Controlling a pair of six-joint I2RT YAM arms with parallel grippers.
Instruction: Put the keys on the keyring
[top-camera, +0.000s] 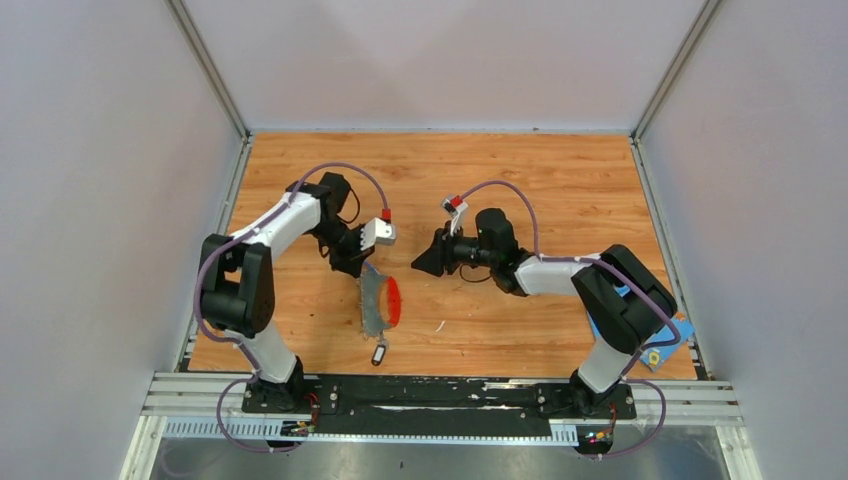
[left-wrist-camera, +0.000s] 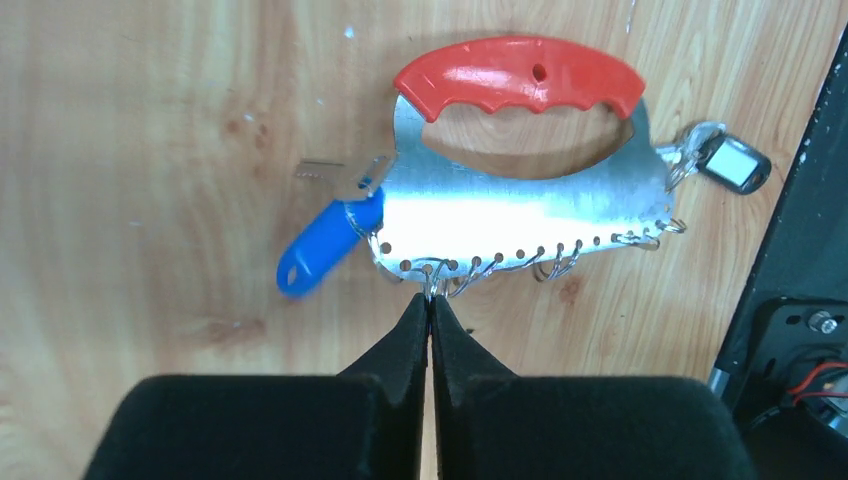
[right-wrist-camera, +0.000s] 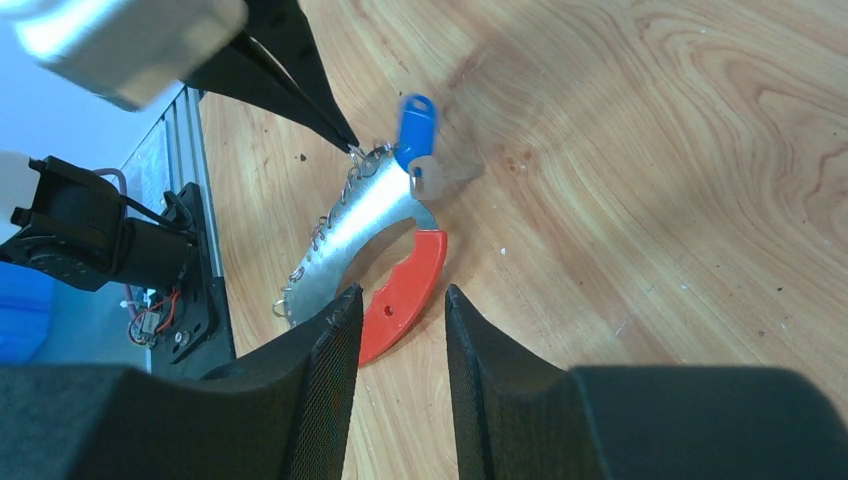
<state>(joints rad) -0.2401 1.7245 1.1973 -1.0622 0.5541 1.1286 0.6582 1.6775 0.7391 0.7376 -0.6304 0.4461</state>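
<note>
Left wrist view gives me the clearest read: the left gripper (left-wrist-camera: 430, 305) is clenched, its fingertips pinched together on one of the small wire loops along the perforated edge of the keyring (left-wrist-camera: 520, 215). That keyring is being lifted off the wooden table (left-wrist-camera: 150, 150), with its red handle on the side away from the fingers. At one end of the metal plate I see the blue key (left-wrist-camera: 322, 250), its silver bit poking out beside the plate; whether it is threaded on, I cannot tell. At the opposite end sits the black key (left-wrist-camera: 735, 165), touching a cluster of loops. On the right wrist view, the right gripper (right-wrist-camera: 402, 292) is released, fingers spread, above the table just beside the red handle, gripping nothing
</note>
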